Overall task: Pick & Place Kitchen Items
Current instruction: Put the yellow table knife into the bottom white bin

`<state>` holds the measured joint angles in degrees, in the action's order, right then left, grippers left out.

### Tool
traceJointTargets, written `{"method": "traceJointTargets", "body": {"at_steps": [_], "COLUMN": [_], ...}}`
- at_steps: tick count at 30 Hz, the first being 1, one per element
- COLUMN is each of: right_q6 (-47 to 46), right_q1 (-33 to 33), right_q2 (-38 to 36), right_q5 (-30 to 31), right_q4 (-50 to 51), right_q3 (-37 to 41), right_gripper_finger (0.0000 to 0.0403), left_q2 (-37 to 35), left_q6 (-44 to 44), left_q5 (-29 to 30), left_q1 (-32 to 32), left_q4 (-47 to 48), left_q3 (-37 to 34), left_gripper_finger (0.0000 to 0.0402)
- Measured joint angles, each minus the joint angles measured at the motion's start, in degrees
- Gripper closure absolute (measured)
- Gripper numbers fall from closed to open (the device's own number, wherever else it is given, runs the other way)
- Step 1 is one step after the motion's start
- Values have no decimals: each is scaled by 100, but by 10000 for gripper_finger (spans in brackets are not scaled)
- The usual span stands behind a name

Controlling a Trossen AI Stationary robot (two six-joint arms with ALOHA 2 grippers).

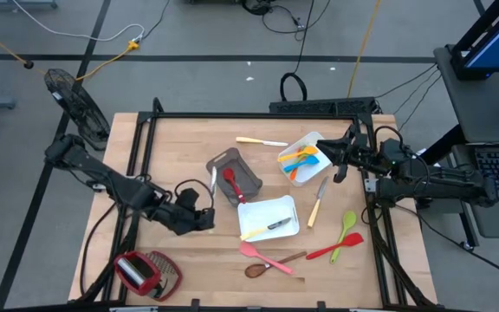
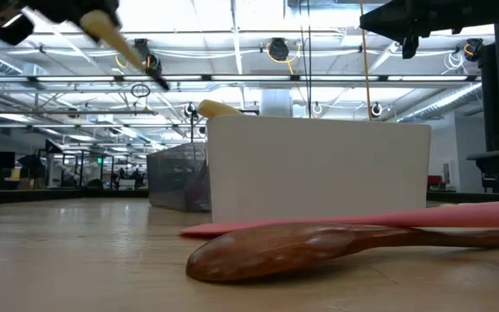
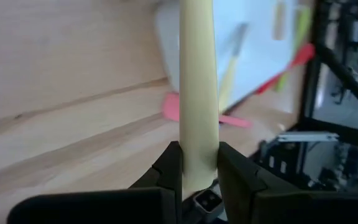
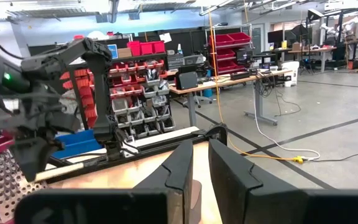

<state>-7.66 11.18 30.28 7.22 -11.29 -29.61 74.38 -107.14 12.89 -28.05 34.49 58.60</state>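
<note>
Between left gripper (image 3: 199,177) pads: pale-handled knife (image 3: 198,87), pinched at handle end, long axis running fwd toward white tray (image 1: 271,217) just beyond; grey bin (image 1: 233,176) beside. Right gripper (image 1: 340,159), slightly open, empty, parked nr second tray (image 1: 305,159). Nothing btwn knife & tray.

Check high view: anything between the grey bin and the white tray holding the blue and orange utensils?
Bare wood. In the high view nothing lies between the grey bin and the white tray; a pale-handled knife sits just beyond that gap.
</note>
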Motion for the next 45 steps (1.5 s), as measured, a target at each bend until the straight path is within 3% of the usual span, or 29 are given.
{"method": "traceJointTargets", "body": {"at_steps": [6,12,16,25,33,39,45], "right_q6": [0,-27,-57,-105,-553,-562,-724], "right_q1": [-1,0,0,-2,-2,-1,-2], "right_q2": [0,2,2,2,8,70,176], "right_q5": [0,0,0,2,17,17,20], "right_q4": [-1,5,2,-2,61,137,158], "right_q3": [0,2,2,2,2,3,4], "right_gripper_finger": [355,355,355,355,355,355,355], "left_q2": [92,385,711,1278,1655,2080,2506], "left_q6": [871,1561,2260,4384,5386,5758,5905], "left_q5": [1,-464,-1312,-3859,-5927,-7013,-7733], "left_q1": [198,454,716,1537,2008,2278,2422], "left_q4": [-71,-156,-168,-155,-59,-170,-359], "left_q3": [505,908,1121,1244,1244,1244,1244], "left_gripper_finger": [339,339,339,339,339,339,339]}}
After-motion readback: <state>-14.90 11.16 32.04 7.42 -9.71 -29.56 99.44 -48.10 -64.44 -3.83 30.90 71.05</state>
